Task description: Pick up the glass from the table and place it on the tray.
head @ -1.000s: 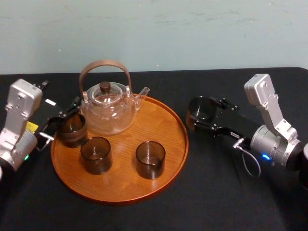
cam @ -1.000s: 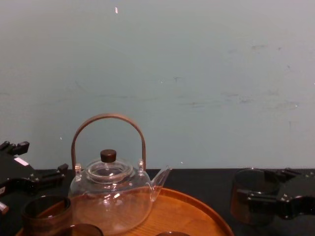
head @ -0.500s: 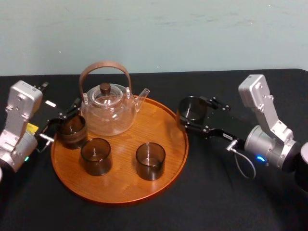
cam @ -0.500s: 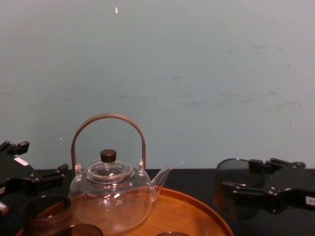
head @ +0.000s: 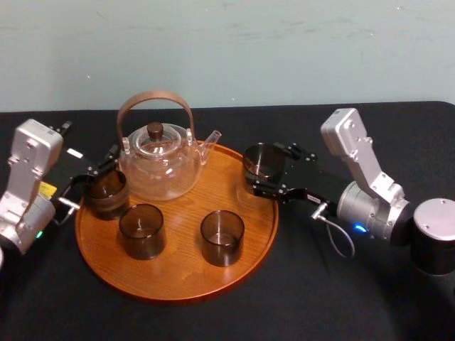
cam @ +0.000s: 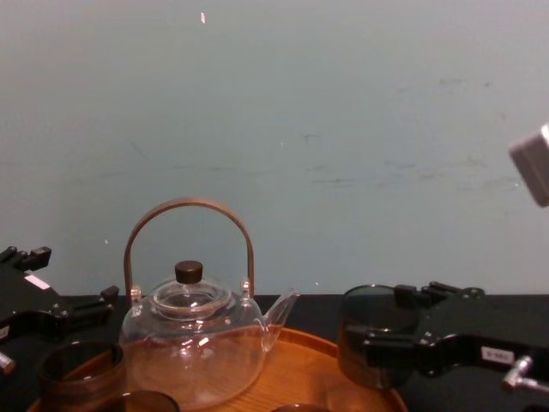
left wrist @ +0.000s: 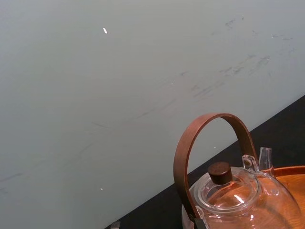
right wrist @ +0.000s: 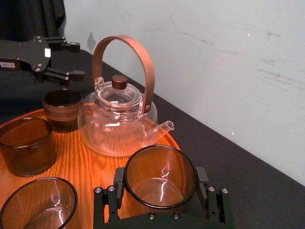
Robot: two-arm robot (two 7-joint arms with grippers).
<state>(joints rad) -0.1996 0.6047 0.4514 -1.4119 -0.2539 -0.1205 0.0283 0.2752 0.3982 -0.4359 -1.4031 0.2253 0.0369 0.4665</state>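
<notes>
The small straight-sided tumbler of smoky brown see-through glass (right wrist: 159,176) is off the matte black cloth table (head: 320,298), clamped upright in the right gripper (head: 263,168), whose two black fingers press on opposite sides of its wall, one far and one near. It hangs at the far right edge of the large round orange-brown wooden tray (head: 185,270), over the low raised rim. In the chest view its base seems just above the rim, though whether it is quite clear of the wood is hard to tell. The glass's long axis stands vertical, mouth up, so the set-down should need no turning. I judge it calls only for a short carry leftward and a little nearer onto bare wood, then a straight descent. The free patch lies left of the glass, between the spout of the clear glass teapot with the arched brown handle (head: 160,160) and the right-hand of two matching smoky tumblers (head: 222,236) standing on the near half of the tray, the other (head: 142,229) to its left. The spout is the close neighbour to mind, since thin hard glass on glass would chip or slide. The wood is smooth and flat, a sound seat for a flat base. The left gripper (right wrist: 76,59) idles at the tray's far left, fingers spread, just beside a darker brown banded cup (head: 106,192). The right arm is plainly the nearer one.
</notes>
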